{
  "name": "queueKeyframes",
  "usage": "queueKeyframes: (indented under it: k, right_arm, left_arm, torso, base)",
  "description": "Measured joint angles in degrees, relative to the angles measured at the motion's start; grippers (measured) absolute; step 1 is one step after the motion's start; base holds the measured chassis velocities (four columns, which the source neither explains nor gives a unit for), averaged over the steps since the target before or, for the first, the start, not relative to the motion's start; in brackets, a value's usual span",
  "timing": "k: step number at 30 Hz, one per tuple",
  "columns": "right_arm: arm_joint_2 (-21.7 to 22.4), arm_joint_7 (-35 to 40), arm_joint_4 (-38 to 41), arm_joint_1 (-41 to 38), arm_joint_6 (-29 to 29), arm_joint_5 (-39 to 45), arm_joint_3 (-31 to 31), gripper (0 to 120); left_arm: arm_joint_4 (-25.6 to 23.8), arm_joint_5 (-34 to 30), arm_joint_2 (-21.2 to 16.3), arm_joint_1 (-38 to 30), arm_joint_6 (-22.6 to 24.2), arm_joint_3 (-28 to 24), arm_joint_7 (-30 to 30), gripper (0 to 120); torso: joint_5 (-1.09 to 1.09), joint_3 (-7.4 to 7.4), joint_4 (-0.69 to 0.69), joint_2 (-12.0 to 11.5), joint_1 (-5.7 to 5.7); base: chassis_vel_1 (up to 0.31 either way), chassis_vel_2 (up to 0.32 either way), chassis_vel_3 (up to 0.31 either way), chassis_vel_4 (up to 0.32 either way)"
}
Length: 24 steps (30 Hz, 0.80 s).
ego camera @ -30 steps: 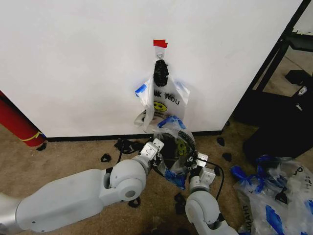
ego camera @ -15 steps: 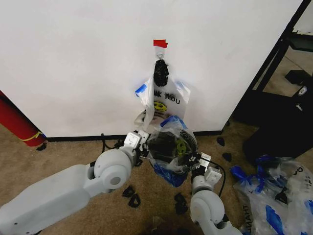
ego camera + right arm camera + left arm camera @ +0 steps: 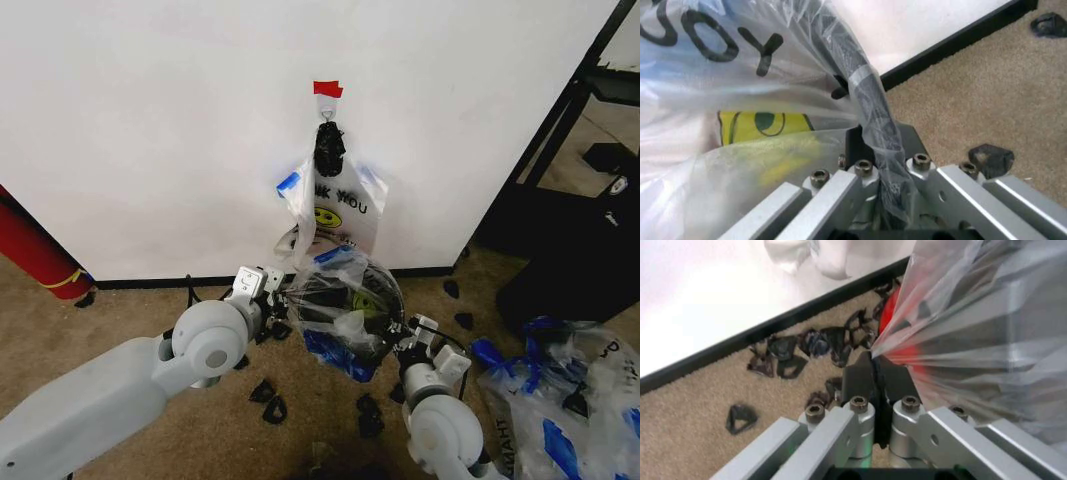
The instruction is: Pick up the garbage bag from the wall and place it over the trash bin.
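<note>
A garbage bag [image 3: 340,312] is stretched open between my two grippers, low in front of the wall [image 3: 150,120]. It hangs over the trash bin [image 3: 388,290], whose dark inside shows through the plastic; the bin's red side [image 3: 905,354] glows through the film in the left wrist view. My left gripper [image 3: 272,290] is shut on the bag's left edge [image 3: 960,315]. My right gripper [image 3: 418,332] is shut on a twisted strip of the bag [image 3: 870,105] at the right. A second bag [image 3: 335,205] with a smiley hangs from the hook under the red tape [image 3: 327,89].
Black scraps [image 3: 265,395] litter the carpet by the black baseboard [image 3: 150,282]. A long red cylinder [image 3: 35,250] leans at the left. A heap of plastic bags [image 3: 560,400] lies at the right, beside a dark rack [image 3: 575,240].
My left gripper has pulled leftward with the bag's edge and the right gripper has shifted a little right, so the bag's mouth is spread wider over the bin.
</note>
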State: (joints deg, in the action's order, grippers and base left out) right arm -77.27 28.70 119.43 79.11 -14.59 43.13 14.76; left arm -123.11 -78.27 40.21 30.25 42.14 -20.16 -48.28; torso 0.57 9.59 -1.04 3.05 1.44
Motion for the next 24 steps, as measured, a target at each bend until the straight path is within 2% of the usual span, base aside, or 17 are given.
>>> queueKeyframes:
  k: [8, 14, 17, 20, 24]
  right_arm:
    - [0.6, -0.2, 0.8, 0.1, 0.3, 5.2, 1.7, 0]
    - [0.7, -0.2, 1.2, 0.1, 0.3, 6.7, 1.8, 0]
    - [0.7, -0.1, 1.2, 0.1, 0.3, 6.7, 1.8, 0]
    - [0.6, 0.0, 1.1, 0.1, 0.3, 6.5, 1.8, 0]
    - [0.6, 0.3, 0.3, -0.2, 0.4, 5.7, 1.9, 0]
  left_arm:
    - [-0.8, -0.6, -1.3, 3.1, 0.0, 2.6, 2.3, 0]
    - [-0.5, -0.6, -0.4, 4.2, 0.0, 3.5, 3.1, 0]
    - [-0.9, -0.7, 0.0, 4.5, 0.0, 4.8, 2.9, 11]
    - [-1.7, -1.0, -0.3, 4.7, 0.0, 6.5, 2.7, 18]
    - [-5.6, -2.8, -3.0, 6.4, 0.0, 11.1, 2.8, 36]
  torso:
    - [0.00, 0.00, 0.01, 0.0, 0.00]
    - [0.00, 0.00, 0.00, 0.0, 0.00]
    - [0.00, 0.00, 0.00, 0.0, 0.00]
    - [0.01, 0.00, 0.00, 0.0, 0.00]
    - [0.00, 0.00, 0.00, 0.0, 0.00]
  base:
    - [0.000, 0.000, 0.000, 0.000]
    - [0.000, 0.000, 0.000, 0.000]
    - [0.000, 0.000, 0.000, 0.000]
    - [0.000, 0.000, 0.000, 0.000]
    - [0.000, 0.000, 0.000, 0.000]
